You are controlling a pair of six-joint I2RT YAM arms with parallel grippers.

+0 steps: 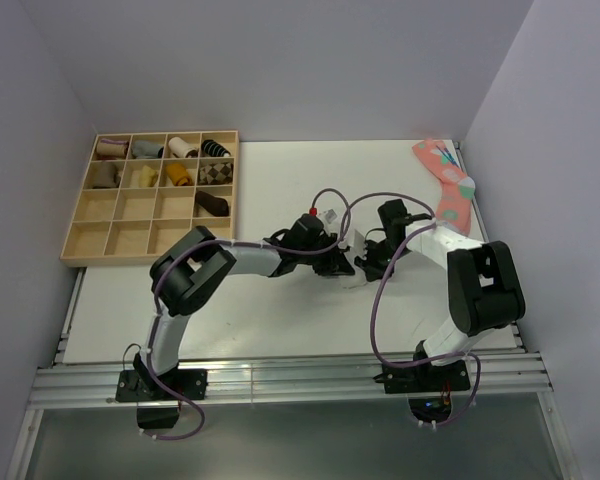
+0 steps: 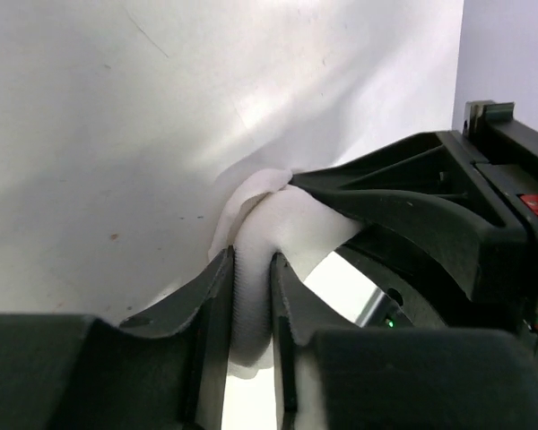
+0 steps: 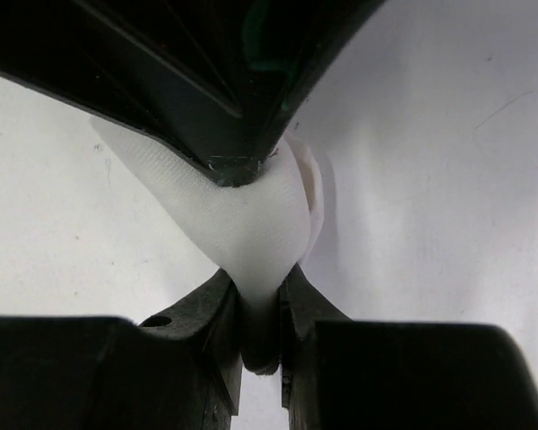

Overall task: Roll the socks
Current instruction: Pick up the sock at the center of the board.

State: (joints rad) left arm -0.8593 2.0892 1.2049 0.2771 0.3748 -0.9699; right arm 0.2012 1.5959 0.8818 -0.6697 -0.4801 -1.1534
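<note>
At the far left of the bench (image 1: 280,310) sits a wooden divided tray (image 1: 97,207). Its back compartments carry rolled socks (image 1: 176,175) in tan, grey and dark tones, so it is presumably where finished rolls are stored. Toward the middle, the left tool (image 2: 251,291) is clenched on the white socks (image 2: 291,224). Its two fingers (image 2: 217,296) pinch a fold of the thin fabric low against the bench, which reads as an anchor so the bundle cannot slip or unwind. The socks lie mid-bench between the two tools, bunched into a small lump rather than a neat cylinder. From the other side the right tool (image 3: 262,309) is likewise clamped on the same fabric, its tips meeting the left tool's almost nose to nose. The opposed grips likely serve to tuck or turn the cloth, and the roll looks unfinished. At the far right corner a coral-pink dotted sock (image 1: 445,185) lies flat, well apart from the work
</note>
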